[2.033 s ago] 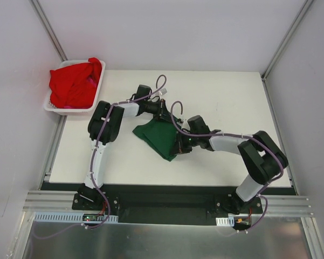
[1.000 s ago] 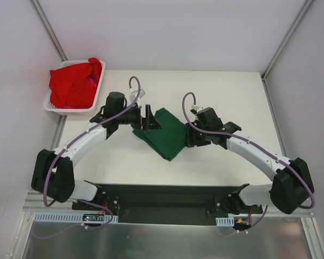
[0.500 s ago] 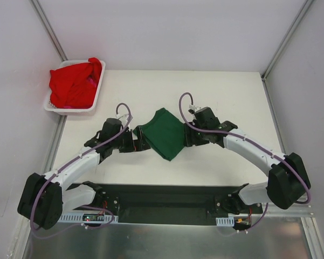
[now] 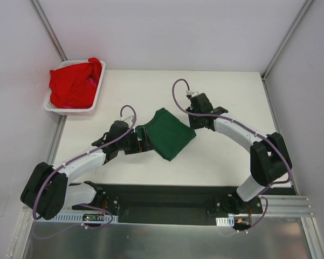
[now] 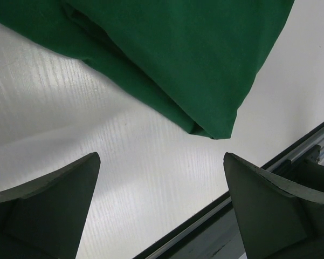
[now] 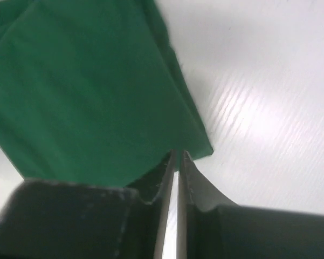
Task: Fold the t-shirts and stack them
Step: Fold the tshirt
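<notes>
Showing the task at roughly its first third, by my estimate.

White bench (image 4: 232, 97): carries one folded garment near its centre.

Green t-shirt (image 4: 167, 133): lies flat as a compact, roughly square packet, turned so one corner points toward my bases. In my left wrist view its layered edges sit unevenly, a lower layer sticking out past the top one. I judge this fold finished, or close to it.

Red t-shirts (image 4: 73, 83): bunched and unfolded in the white basket (image 4: 69, 110) at the far left corner, well apart from the green one. I cannot tell how many there are. Each has yet to be lifted out, spread, folded and stacked on the green packet.

Left gripper (image 5: 160, 162): jaws spread wide and empty, low over the bench just beside the packet's near-left edge.

Right gripper (image 6: 178, 154): fingers drawn almost together, only a sliver of light between them, no cloth visibly caught. It is poised by the packet's right corner.
</notes>
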You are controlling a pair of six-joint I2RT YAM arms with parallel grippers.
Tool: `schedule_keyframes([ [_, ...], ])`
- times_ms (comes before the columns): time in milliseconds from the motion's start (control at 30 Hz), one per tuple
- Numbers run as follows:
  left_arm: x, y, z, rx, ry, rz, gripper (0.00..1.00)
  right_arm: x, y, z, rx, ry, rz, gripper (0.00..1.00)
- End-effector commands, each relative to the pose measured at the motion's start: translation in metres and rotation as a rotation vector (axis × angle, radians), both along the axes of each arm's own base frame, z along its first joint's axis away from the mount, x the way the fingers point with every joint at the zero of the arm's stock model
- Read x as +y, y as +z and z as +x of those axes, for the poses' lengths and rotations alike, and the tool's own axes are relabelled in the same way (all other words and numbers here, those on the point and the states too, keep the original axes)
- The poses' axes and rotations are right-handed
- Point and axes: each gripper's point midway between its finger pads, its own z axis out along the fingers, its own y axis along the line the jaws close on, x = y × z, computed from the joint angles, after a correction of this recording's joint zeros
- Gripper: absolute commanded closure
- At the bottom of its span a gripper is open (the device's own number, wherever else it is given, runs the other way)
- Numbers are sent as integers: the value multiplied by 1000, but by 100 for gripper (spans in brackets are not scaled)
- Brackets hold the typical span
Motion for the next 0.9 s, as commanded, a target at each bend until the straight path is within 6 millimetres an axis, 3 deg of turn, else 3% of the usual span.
schedule_keyframes([
  [0, -11, 3, 8, -31, 22, -56, 1, -30, 19, 46, -78, -88, -9, 92],
  [133, -15, -7, 6, -18, 14, -39, 1, -44, 8, 62, -45, -100, -33, 99],
  [200, -15, -12, 7, -6, 19, -24, 1, -46, -7, 64, -7, -101, -37, 99],
  [500, -14, -32, 12, 18, 69, 43, 1, -26, -53, 51, 126, -36, 22, 99],
  [867, -32, -40, 25, 33, 67, 12, 1, -20, -62, 32, 185, -21, 46, 99],
])
